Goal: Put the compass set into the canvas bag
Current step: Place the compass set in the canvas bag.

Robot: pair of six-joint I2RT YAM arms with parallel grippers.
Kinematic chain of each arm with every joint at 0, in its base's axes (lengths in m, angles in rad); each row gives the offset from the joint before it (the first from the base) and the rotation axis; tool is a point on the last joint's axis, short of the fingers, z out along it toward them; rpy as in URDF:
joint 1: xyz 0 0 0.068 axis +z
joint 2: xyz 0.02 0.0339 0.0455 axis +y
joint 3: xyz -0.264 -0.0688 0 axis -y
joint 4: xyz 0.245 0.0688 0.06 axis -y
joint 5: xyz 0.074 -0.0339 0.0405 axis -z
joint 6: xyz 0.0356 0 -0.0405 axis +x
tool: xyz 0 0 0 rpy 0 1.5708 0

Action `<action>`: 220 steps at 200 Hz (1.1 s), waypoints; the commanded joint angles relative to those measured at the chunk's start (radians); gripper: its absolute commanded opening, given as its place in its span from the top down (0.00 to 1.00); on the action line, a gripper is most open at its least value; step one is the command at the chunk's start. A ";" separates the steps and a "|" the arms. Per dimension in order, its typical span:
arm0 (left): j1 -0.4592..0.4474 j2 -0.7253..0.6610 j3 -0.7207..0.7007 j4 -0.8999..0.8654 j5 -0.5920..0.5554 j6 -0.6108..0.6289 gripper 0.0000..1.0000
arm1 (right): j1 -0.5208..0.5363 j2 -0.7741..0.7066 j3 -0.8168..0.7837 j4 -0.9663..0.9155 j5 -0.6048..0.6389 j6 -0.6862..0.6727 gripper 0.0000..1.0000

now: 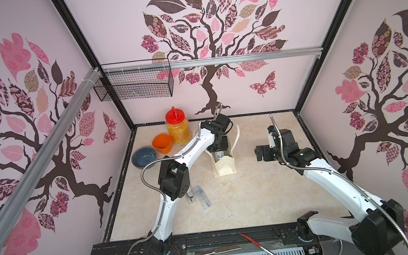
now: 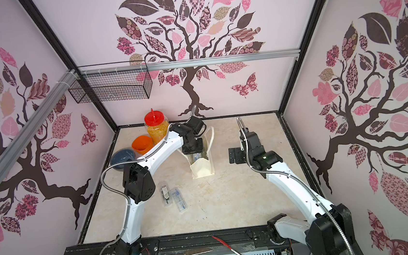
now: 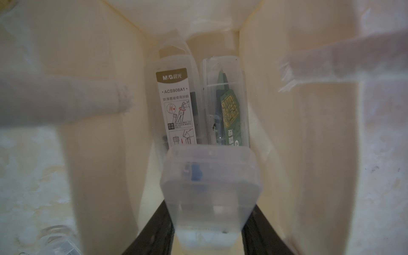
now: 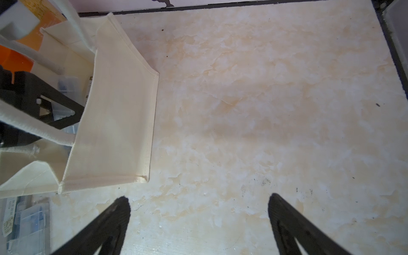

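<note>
Compass set (image 3: 210, 192): clear case, bluish inside, left jaws gripping; right jaws spread, empty.

Tabletop (image 1: 266, 190) w/ canvas bag (image 1: 224, 168), jar (image 1: 178, 130), orange bowl (image 1: 162, 143), blue bowl (image 1: 143, 157), compass cases (image 2: 179, 199).

The right claw (image 4: 198, 199) is hanging with its two black fingers spread wide over the bare cream marbled table (image 4: 265, 110). Near it, the cream canvas bag with loop handles (image 4: 114, 110) is standing open. The left arm's black claw (image 4: 55, 114) is reaching into its mouth, against a clear plastic compass case (image 4: 66, 86). More clear plastic cases (image 4: 26, 220) are lying on the table just beside the bag.
</note>
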 commanded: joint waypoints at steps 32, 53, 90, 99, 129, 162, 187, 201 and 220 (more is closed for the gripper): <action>-0.006 0.050 0.065 -0.056 0.025 -0.014 0.45 | -0.004 -0.026 0.009 0.007 -0.008 0.005 0.00; -0.003 0.037 0.066 -0.051 0.015 -0.013 0.38 | -0.004 -0.029 0.008 0.006 -0.004 0.003 0.00; 0.004 -0.021 0.080 -0.040 -0.004 -0.002 0.24 | -0.004 -0.023 0.006 0.010 -0.014 0.006 0.00; 0.004 -0.042 0.083 -0.035 -0.011 0.004 0.22 | -0.005 -0.022 0.007 0.011 -0.018 0.009 0.00; 0.005 -0.111 0.114 -0.029 -0.033 0.020 0.19 | -0.004 -0.022 0.014 0.011 -0.016 0.006 0.00; 0.016 -0.199 0.136 -0.046 -0.055 0.042 0.16 | -0.005 -0.022 0.023 0.004 -0.017 0.005 0.00; 0.038 -0.274 0.125 -0.057 -0.060 0.051 0.14 | -0.004 -0.022 0.026 0.002 -0.022 0.011 0.00; 0.053 -0.311 0.112 -0.076 -0.072 0.051 0.14 | -0.005 -0.022 0.027 0.002 -0.022 0.009 0.00; 0.082 -0.359 0.084 -0.099 -0.074 0.049 0.14 | -0.003 -0.024 0.033 -0.002 -0.024 0.009 0.00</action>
